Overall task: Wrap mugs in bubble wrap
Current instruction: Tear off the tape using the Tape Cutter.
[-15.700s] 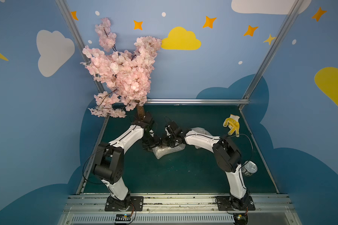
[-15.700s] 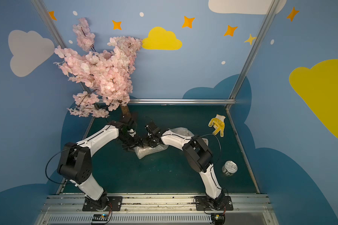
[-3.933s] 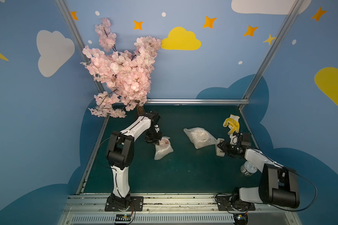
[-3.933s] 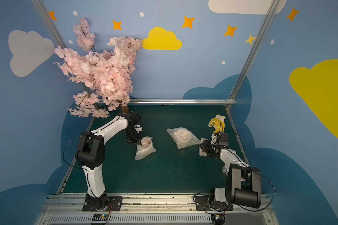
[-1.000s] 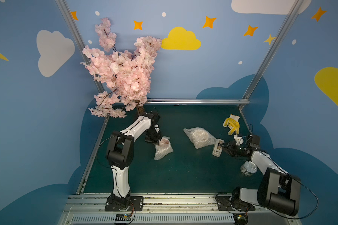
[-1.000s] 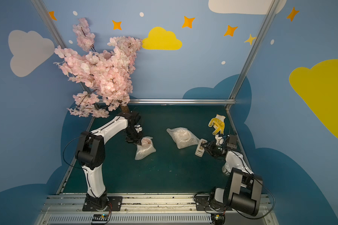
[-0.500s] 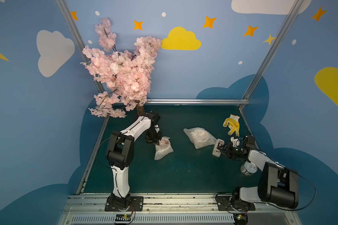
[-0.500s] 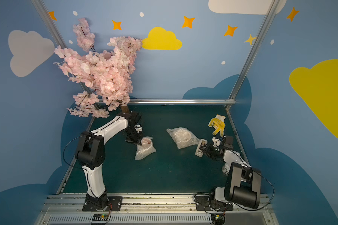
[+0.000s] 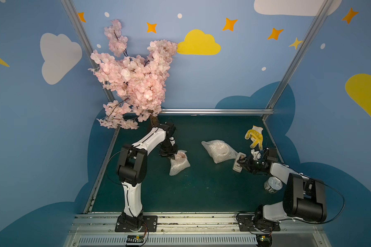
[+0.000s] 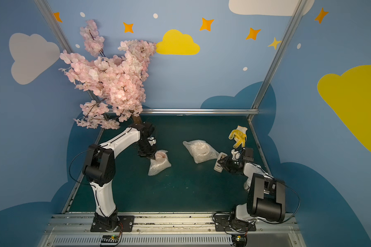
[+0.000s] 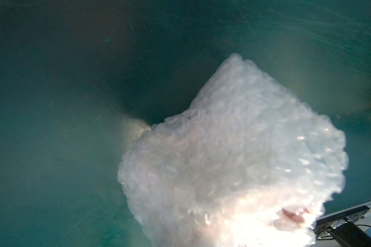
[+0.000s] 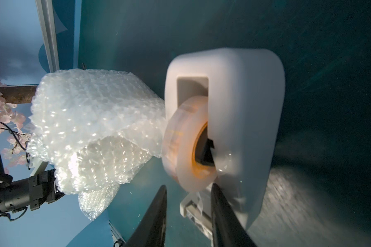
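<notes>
Nearest us on the right, a can (image 9: 272,186) stands beside the right arm. Just beyond it the right gripper (image 9: 242,163) reaches for a white tape dispenser (image 9: 237,163) on the table, its jaws part-spread and not yet closed on the dispenser's tape end, as we see in the right wrist view (image 12: 186,213). A second ago the dispenser stood in the same place; we still find it touching the tail of the right bundle (image 9: 220,150) of bubble wrap. We read this as the gripper being about to grasp the tape's free end.

At the same depth on the left, the left gripper (image 9: 172,157) has not moved over the last seconds: its jaws are pressed together on the top of the left bundle (image 9: 178,163), which stands on the table (image 9: 201,192). A faint red tint shows through its film in the left wrist view (image 11: 291,213), so we judge the red-lined mug to be inside; the other mug is hidden, presumably in the right bundle.

Farther right lies a glove (image 9: 254,136), and at far left a blossom tree (image 9: 135,81); both are unchanged.
</notes>
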Motion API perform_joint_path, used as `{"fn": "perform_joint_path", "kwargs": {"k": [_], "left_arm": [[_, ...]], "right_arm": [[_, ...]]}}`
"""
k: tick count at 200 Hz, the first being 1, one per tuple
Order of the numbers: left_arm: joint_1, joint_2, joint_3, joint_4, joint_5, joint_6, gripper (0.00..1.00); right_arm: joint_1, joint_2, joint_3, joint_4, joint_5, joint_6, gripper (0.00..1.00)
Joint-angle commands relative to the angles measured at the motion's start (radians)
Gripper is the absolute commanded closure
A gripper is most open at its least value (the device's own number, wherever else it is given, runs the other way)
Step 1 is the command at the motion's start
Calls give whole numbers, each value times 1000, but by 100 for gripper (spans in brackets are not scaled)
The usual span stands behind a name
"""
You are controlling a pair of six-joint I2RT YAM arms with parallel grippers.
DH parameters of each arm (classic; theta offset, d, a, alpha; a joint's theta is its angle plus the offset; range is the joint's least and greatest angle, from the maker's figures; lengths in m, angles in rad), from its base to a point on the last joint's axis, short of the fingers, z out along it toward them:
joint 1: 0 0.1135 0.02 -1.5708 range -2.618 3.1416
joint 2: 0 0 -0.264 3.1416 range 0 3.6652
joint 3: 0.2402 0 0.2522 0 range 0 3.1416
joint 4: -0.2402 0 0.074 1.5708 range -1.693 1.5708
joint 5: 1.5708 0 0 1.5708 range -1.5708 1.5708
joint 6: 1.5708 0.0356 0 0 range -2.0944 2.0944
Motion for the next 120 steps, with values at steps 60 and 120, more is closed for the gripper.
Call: {"fn": "perform_joint_path", "kwargs": {"k": [60, 120], "left_arm": [[-10, -19, -9, -28, 29, 8, 97], [-12, -17, -10, -29, 29, 8, 97]], "right_arm": [[13, 71, 8, 13, -16, 45, 69], [5, 72, 7, -12, -23, 30, 78]]}}
